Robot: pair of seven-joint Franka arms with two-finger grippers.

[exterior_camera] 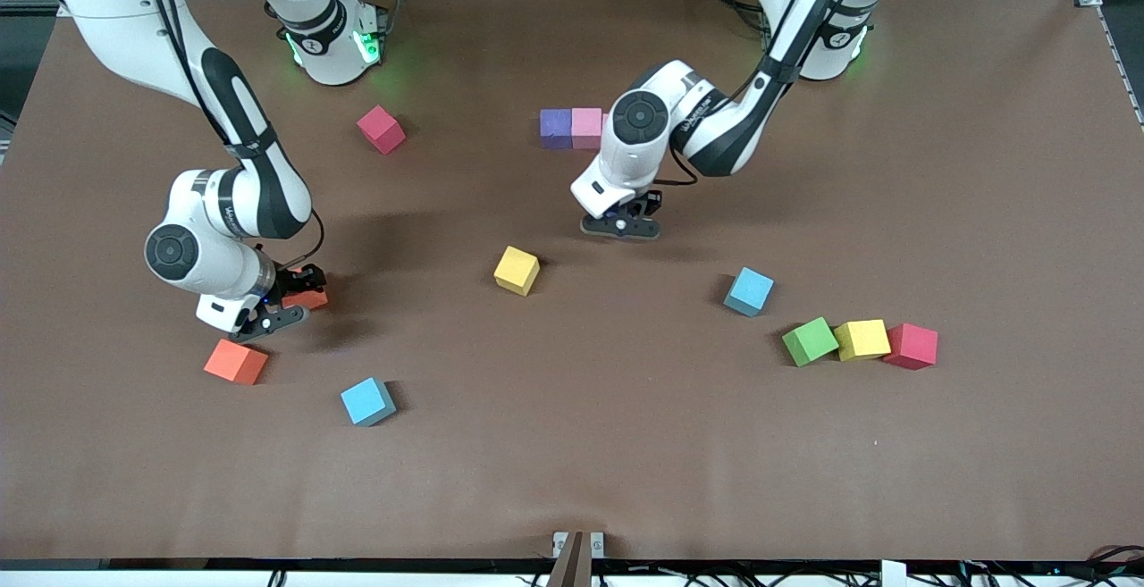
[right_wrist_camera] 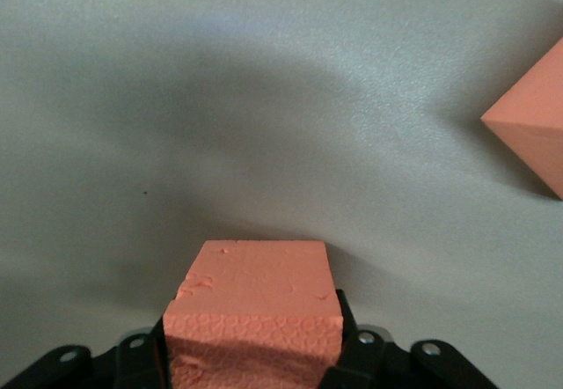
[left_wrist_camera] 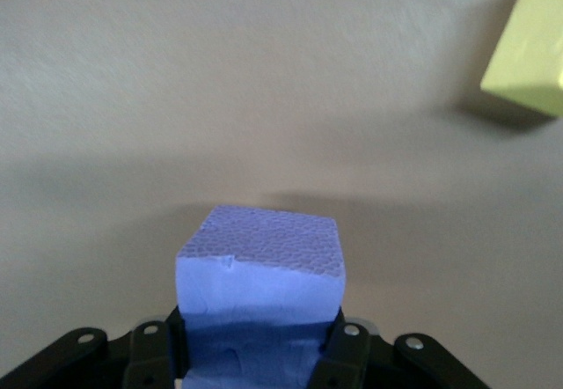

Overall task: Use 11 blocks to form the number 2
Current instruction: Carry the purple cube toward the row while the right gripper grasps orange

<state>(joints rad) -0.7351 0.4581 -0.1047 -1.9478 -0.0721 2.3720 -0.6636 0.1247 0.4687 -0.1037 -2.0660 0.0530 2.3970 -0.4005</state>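
The right arm comes down from its base in a bent elbow, wrist turned downward, and its right claw (exterior_camera: 279,312) sits low at the worktop (exterior_camera: 572,480) with both fingers still wide open at the sides of an orange block (right_wrist_camera: 252,319), closing around it. A second orange block (exterior_camera: 236,361) lies just beside that claw, nearer the front camera, and a sky-blue block (exterior_camera: 367,401) lies nearer still, toward the middle. A crimson cube (exterior_camera: 382,129) sits alone near the right arm's base. A yellow block (exterior_camera: 517,270) stands by itself at mid-worktop with bare surface all round. A purple block (exterior_camera: 555,128) and a pink block (exterior_camera: 586,127) touch side by side in a short row, the start of the number 2; the left arm's wrist covers whatever follows the pink one. That left arm reaches from its base, folds at the elbow and points its wrist down, the left claw (exterior_camera: 621,225) low over bare worktop, clamped on a purple block (left_wrist_camera: 259,288) that fills the gap between its fingers. Another sky-blue block (exterior_camera: 748,291) sits apart toward the left arm's end. Then a green block (exterior_camera: 810,341), a yellow block (exterior_camera: 862,339) and a crimson cube (exterior_camera: 912,346) touch in a row. The strip along the front edge is bare.
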